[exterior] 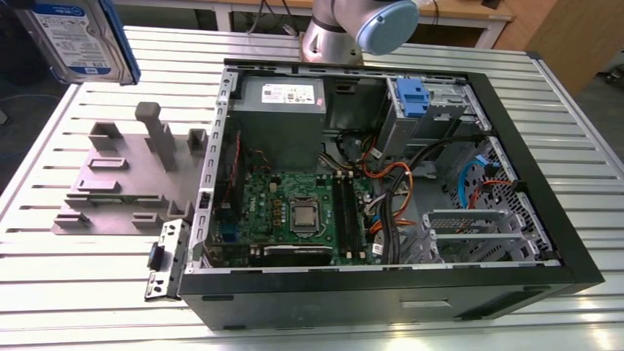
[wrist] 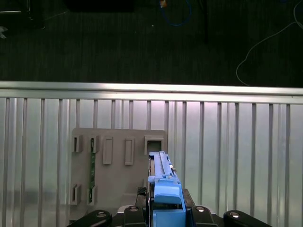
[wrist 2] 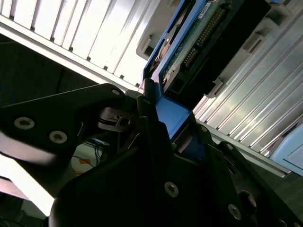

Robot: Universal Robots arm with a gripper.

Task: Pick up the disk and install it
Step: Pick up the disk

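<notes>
The disk [exterior: 76,35], silver-grey with a white-and-blue label and a blue carrier frame, hangs in the air above the table's far corner at the exterior view's left. In both wrist views my gripper [wrist 2: 166,122] [wrist: 165,212] is shut on the carrier's blue end. The disk [wrist 2: 203,33] sticks out from the black fingers, and the first wrist view shows the disk [wrist: 162,182] edge-on above the grey fixture plate [wrist: 118,165]. The open computer case [exterior: 546,183] lies on its side to the right, with a blue-latched drive bay [exterior: 413,99] at its far end.
The grey fixture plate [exterior: 117,179] with upright posts sits on the slatted aluminium table [exterior: 78,292] left of the case. The arm's base [exterior: 337,33] stands behind the case. Cables, a motherboard [exterior: 292,208] and a power supply [exterior: 280,110] fill the case.
</notes>
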